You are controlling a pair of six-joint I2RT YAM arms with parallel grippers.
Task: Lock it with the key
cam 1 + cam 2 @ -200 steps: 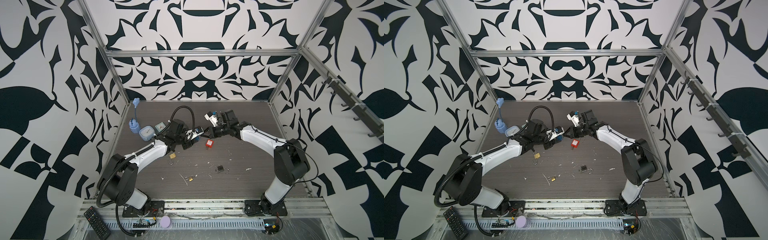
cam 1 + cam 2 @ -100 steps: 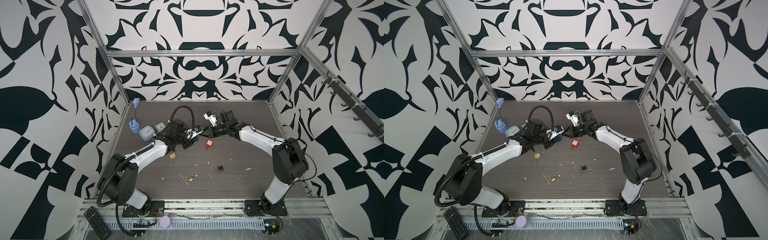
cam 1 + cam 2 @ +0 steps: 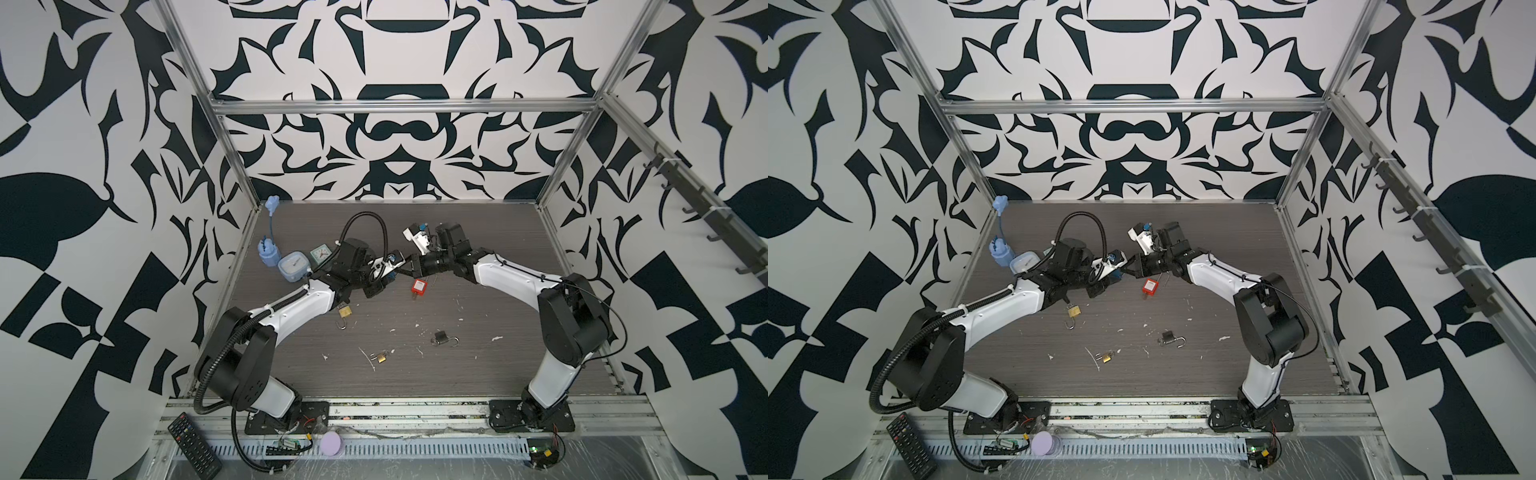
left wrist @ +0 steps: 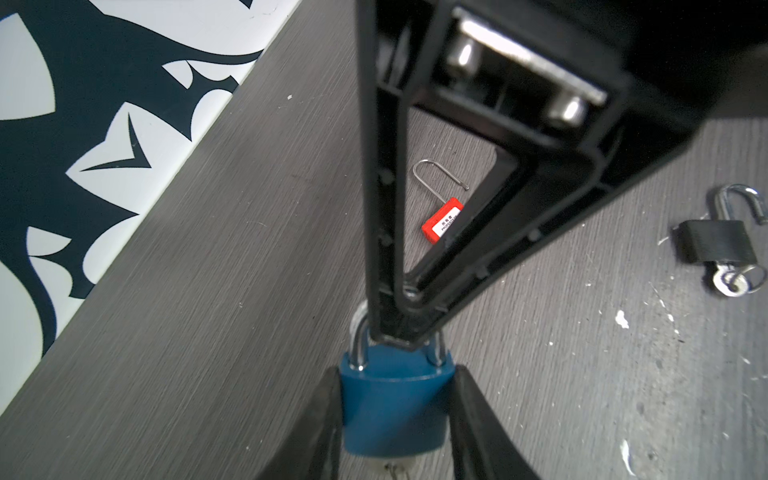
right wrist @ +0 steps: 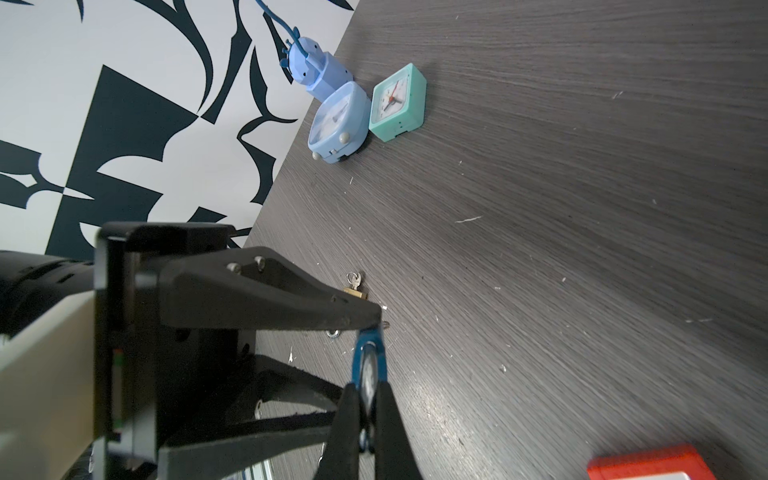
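A blue padlock [image 4: 395, 407] hangs above the table, gripped by its body in my left gripper [image 4: 395, 374], whose fingers press on its two sides. Its silver shackle is pinched at the top by my right gripper [image 4: 399, 336], which is shut. In the right wrist view the padlock [image 5: 368, 353] shows edge-on between the right gripper's [image 5: 368, 390] fingers. A bit of key [image 4: 395, 471] peeks out under the lock body. In both top views the two grippers meet tip to tip at mid-table [image 3: 401, 271] [image 3: 1123, 270].
On the table lie a red padlock [image 3: 419, 286] with an open shackle, a brass padlock [image 3: 344, 311], a black padlock [image 3: 441, 336] with keys and a small brass one [image 3: 381, 356]. Two small clocks [image 5: 338, 122] [image 5: 399, 102] and a blue figure [image 3: 266, 253] stand by the left wall.
The right arm has edged slightly to the left toward the left gripper. Both grips on the blue padlock are the same.
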